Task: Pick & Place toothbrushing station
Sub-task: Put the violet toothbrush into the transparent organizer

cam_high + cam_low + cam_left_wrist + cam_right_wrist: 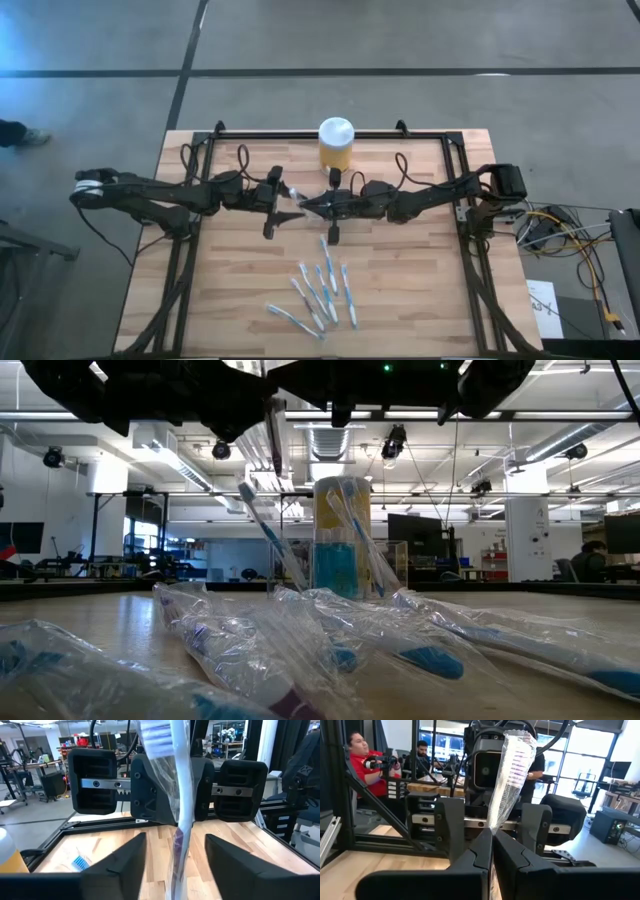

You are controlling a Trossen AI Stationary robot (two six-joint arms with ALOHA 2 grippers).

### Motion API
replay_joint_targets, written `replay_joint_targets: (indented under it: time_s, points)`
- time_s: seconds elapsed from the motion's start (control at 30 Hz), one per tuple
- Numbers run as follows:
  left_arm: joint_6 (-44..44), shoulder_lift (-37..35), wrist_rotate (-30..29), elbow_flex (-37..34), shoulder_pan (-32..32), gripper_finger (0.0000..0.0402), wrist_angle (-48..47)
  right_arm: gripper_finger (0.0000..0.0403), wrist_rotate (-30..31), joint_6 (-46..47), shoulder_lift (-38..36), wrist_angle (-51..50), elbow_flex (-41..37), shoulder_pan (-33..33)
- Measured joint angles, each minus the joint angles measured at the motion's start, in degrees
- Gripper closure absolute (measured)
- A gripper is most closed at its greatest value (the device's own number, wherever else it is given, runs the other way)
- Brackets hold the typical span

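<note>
**Q:** What is happening at the centre of the overhead frame?

**A:** Both arms meet over the middle of the wooden table (240, 300). The right gripper (312, 205) is clamped on a wrapped toothbrush (512, 775), its two dark fingers (475, 855) pressed together around the lower end of the clear sleeve. The left gripper (280, 205) faces it from the left of the frame with its fingers (120, 865) spread apart on either side of the same brush, not touching it.

**Q:** And the rest of the toothbrushing set?

**A:** A loose cluster of blue-and-white toothbrushes (318, 290) lies flat on the boards in the lower centre of the overhead frame, well apart from both grippers. In the table-level view they fill the foreground, each in crinkled clear wrapping. Behind them, mid-frame, a clear holder (340, 560) stands upright with two brushes leaning out of it.

**Q:** Anything else on the table?

**A:** A yellow jar with a white lid (336, 142) stands at the top centre of the overhead frame, near the table's far edge and just above the grippers.

**Q:** Who is in the room?

**A:** In the right wrist view, a person in a red top (367, 767) sits at upper left, another beside them.
</note>
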Motion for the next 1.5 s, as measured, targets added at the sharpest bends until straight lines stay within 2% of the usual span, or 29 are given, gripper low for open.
replay_joint_targets:
  time_s: [0.33,0.63,0.8,0.9,1.07,1.27,1.5]
  points:
    - [1.11,0.0,2.98,-0.04,0.04,0.0379,-0.04,0.0394,-0.2,0.02,0.0,-0.12,-0.02,0.13]
    - [1.4,-0.04,3.88,-0.07,0.02,0.038,-0.22,0.0391,-0.3,1.49,-0.15,-0.35,0.13,0.28]
    - [1.39,-0.19,3.89,-0.28,0.02,0.038,-0.6,0.0354,-0.46,3.68,-2.27,-0.57,0.15,0.31]
    - [1.42,-2.07,2.61,-1.13,0.07,0.038,-1.22,0.0327,-0.46,4.14,-5.37,-4.32,-0.04,0.39]
    - [1.79,-10.58,1.75,-4.83,0.87,0.038,-2.1,0.0303,-0.46,4.36,-13.09,-16.43,-1.48,0.44]
    - [1.02,-26.01,1.53,-12.04,3.05,0.038,-7.44,0.0307,-0.5,4.11,-23.74,-27.87,-5.93,1.54]
    - [-1.78,-40.07,1.21,-17.68,4.89,0.038,-12.33,0.0337,-0.11,3.02,-40.8,-22.85,-20.38,1.75]
